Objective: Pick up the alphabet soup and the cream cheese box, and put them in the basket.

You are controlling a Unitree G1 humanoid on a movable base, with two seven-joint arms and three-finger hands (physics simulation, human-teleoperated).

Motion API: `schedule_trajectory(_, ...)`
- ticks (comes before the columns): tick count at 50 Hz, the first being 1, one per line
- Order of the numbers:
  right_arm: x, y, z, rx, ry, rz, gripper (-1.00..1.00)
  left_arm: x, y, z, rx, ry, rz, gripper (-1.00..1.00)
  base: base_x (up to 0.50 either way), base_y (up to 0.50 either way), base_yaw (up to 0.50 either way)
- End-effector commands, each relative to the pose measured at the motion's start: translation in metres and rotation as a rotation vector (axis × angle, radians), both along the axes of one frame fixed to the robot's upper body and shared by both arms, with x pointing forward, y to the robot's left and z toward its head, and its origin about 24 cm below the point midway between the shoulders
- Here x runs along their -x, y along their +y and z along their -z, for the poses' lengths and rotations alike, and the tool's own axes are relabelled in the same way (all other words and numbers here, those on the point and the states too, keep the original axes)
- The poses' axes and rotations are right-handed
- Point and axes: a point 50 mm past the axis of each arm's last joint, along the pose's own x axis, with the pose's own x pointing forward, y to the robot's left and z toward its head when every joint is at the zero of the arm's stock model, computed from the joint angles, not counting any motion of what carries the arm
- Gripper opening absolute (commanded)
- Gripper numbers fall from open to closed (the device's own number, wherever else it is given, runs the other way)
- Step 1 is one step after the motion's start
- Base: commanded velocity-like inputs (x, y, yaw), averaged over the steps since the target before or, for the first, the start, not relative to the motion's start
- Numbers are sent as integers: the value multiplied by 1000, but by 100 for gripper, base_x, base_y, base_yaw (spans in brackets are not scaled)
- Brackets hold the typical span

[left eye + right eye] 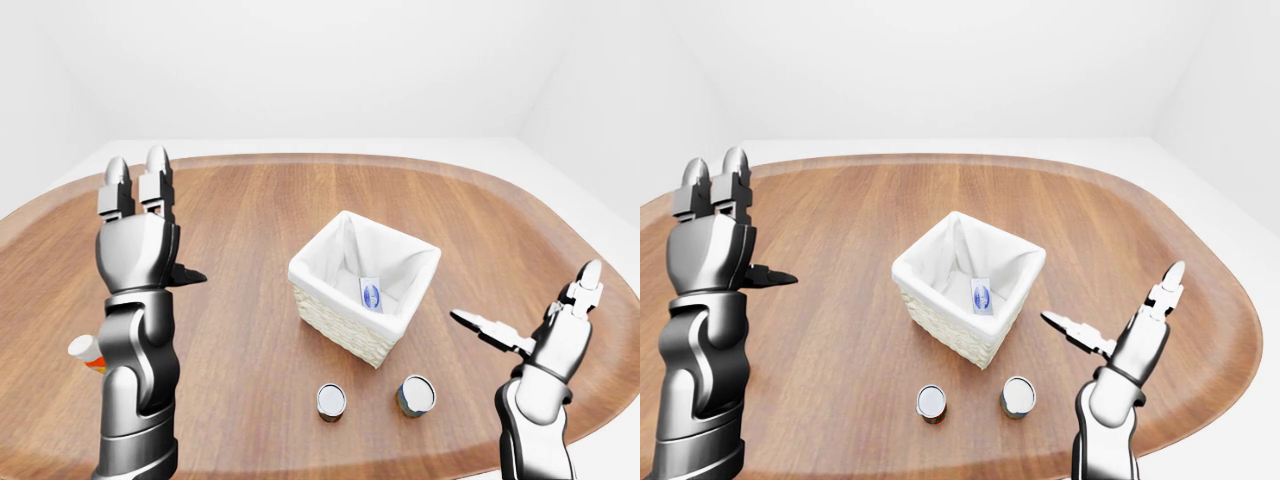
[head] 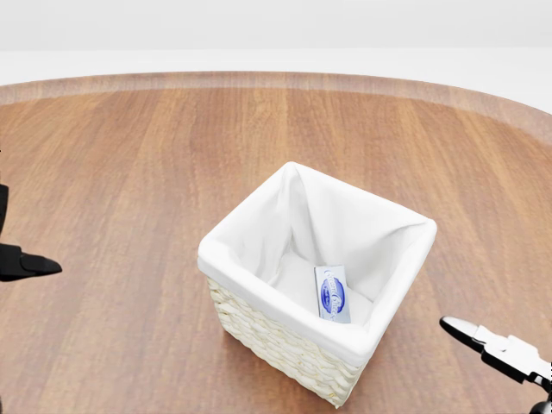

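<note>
A white-lined wicker basket (image 2: 267,343) stands in the middle of the wooden table (image 1: 250,200). The cream cheese box (image 2: 333,293), small with a blue oval label, lies inside it on the liner. Two small cans stand below the basket in the left-eye view, one silver-topped (image 1: 331,401) and one with a teal side (image 1: 416,395). I cannot read which one is the alphabet soup. My left hand (image 1: 150,230) is raised and open at the left, empty. My right hand (image 1: 530,305) is open and empty at the lower right, to the right of the cans.
A small orange and white object (image 1: 85,352) lies on the table at the left, partly hidden behind my left forearm. The table continues below the cans. White walls and floor surround the table.
</note>
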Motion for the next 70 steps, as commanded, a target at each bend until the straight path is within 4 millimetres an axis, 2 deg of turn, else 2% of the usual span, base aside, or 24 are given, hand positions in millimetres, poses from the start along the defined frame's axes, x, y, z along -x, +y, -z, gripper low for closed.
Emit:
schedule_trajectory(1,3,6,4,4,15,-104,100,-2,1,3,-4,22,-4,100,0,0,0)
schedule_trajectory(3,3,9,5,-19,26,-149,100,-1,0,3,-7,22,-4,100,0,0,0)
schedule_trajectory(14,10,8,-2,65,-10,-126,100,-3,1,5,-7,32,-5,100,0,0,0)
schedule_trajectory(16,9,10,1,53,11,-172,100,-4,1,5,-6,36,-4,100,0,0,0)
schedule_trajectory(18,10,11,-1,42,-33,-181,100,-4,1,6,-7,38,-4,100,0,0,0)
schedule_trajectory(19,10,12,2,110,18,-173,100,-4,1,6,-7,38,-5,100,0,0,0)
schedule_trajectory(27,10,14,8,112,84,-256,100,-5,0,8,-12,50,-5,100,0,0,0)
schedule_trajectory(38,13,18,7,165,132,-309,100,-5,-1,10,-20,60,-8,100,0,0,0)
schedule_trajectory(43,15,24,8,207,164,-359,100,-5,-1,9,-19,59,-8,100,0,0,0)
schedule_trajectory(46,18,30,6,171,176,-430,100,-5,-1,9,-19,58,-8,100,0,0,0)
schedule_trajectory(52,21,33,6,248,205,-429,100,-6,0,10,-17,59,-9,100,0,0,0)
schedule_trajectory(70,32,37,17,240,287,-486,100,-5,-1,9,-18,52,-9,100,0,0,0)
